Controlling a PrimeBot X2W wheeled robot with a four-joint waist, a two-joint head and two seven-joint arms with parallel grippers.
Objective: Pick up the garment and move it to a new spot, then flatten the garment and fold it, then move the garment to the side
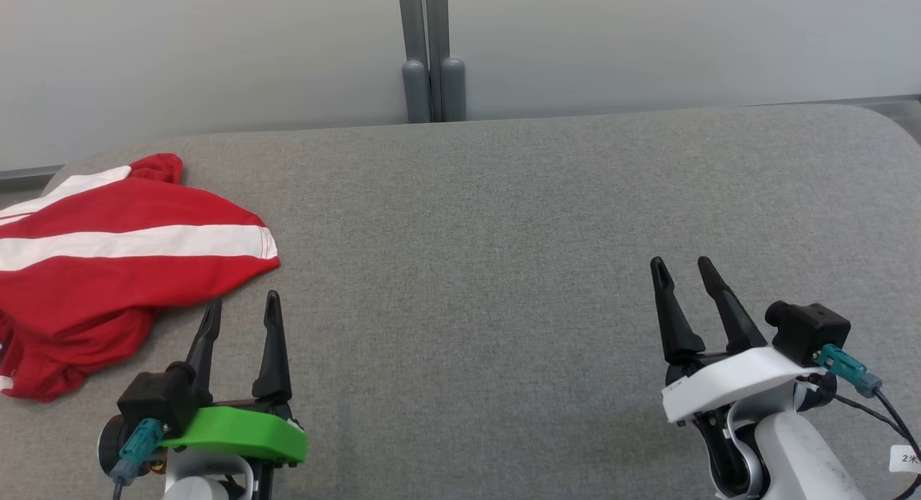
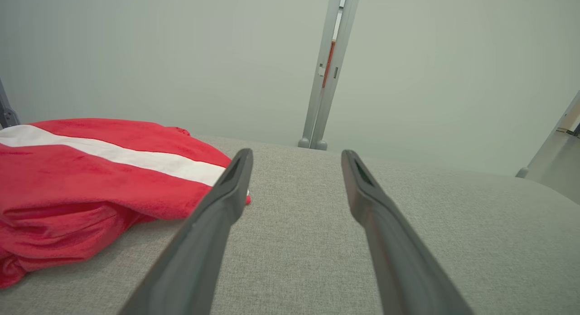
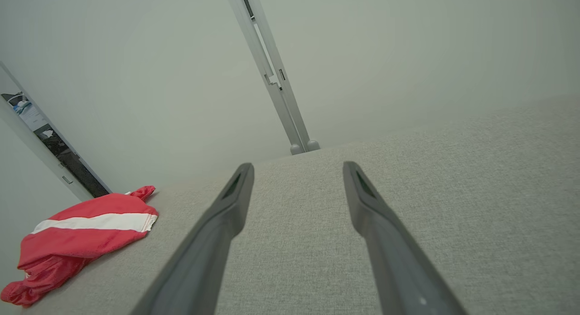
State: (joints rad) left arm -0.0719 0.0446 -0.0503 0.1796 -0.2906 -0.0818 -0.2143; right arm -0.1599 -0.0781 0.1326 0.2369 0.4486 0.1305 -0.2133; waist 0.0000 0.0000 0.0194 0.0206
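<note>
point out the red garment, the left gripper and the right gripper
red garment (image 1: 122,277), head view, red cloth below the white stripe
left gripper (image 1: 243,301), head view, midway between its fingertips
right gripper (image 1: 681,262), head view, midway between its fingertips

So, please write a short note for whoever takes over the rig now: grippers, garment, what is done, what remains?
Left gripper: open, empty, close beside the near edge of the garment.
Right gripper: open, empty, over the bare grey surface, far from the garment.
The garment: red with white stripes, rumpled at the left end of the grey surface.
Done: apparently nothing; it is neither flat nor folded.
Left to do: pick up, move, flatten, fold, set aside.
</note>
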